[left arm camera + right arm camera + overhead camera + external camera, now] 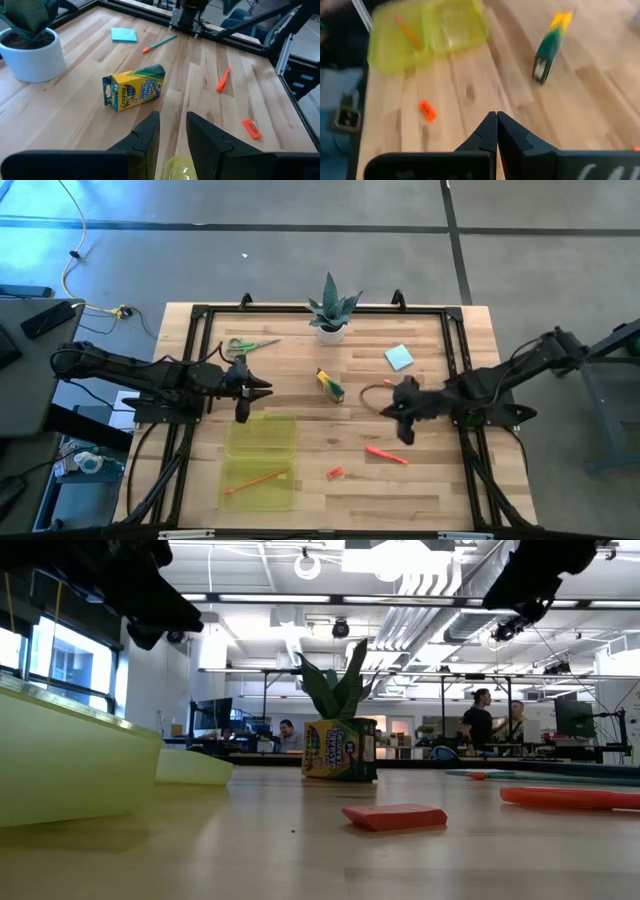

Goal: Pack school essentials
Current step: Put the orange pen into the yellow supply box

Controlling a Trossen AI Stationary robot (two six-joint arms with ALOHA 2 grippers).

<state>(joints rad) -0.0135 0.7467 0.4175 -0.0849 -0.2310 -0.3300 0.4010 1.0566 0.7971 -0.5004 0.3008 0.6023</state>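
The crayon box point(330, 385) lies on its side mid-table. Around it are the green-handled scissors point(250, 345), the light blue note pad point(398, 357), the red-orange marker point(385, 453) and the small red eraser point(335, 472). One orange pencil point(255, 480) lies inside the open yellow-green case point(260, 460). My left gripper point(172, 117) hovers open above the case's far edge, holding nothing. My right gripper point(496, 116) is shut and empty. It hangs over the table right of the crayon box point(550, 42), between the note pad and the marker.
A spiky plant in a white pot point(330, 320) stands at the far edge. A teal pen with an orange tip point(160, 42) lies near the note pad. A black frame point(200, 315) borders the tabletop. People sit and stand in the room beyond the table.
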